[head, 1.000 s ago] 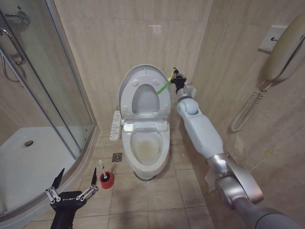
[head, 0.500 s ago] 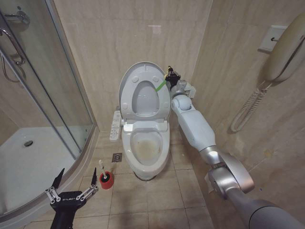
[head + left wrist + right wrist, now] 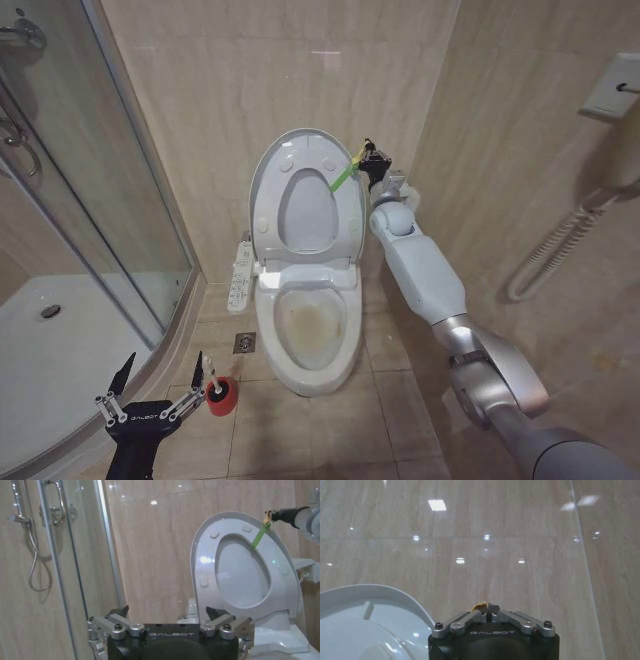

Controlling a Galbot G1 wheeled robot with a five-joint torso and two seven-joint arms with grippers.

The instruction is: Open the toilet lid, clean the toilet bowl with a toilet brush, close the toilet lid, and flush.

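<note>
Head view: toilet lid [image 3: 304,198] upright, long axis vertical, green tag [image 3: 343,178] pinched in closed right end effector [image 3: 368,157]. Left end effector [image 3: 158,385] open, empty, toilet brush [image 3: 214,380] just beside it; right wrist view confirms fingers together

We stand in a small tiled bathroom, white toilet bowl [image 3: 312,330] against beige wall tiles [image 3: 250,80], glass shower enclosure [image 3: 90,170] beside us, tiled floor [image 3: 330,420] below.

Right arm outstretched, right gripper [image 3: 367,155] pinched closed; left gripper [image 3: 157,383] low (fingers spread).
</note>
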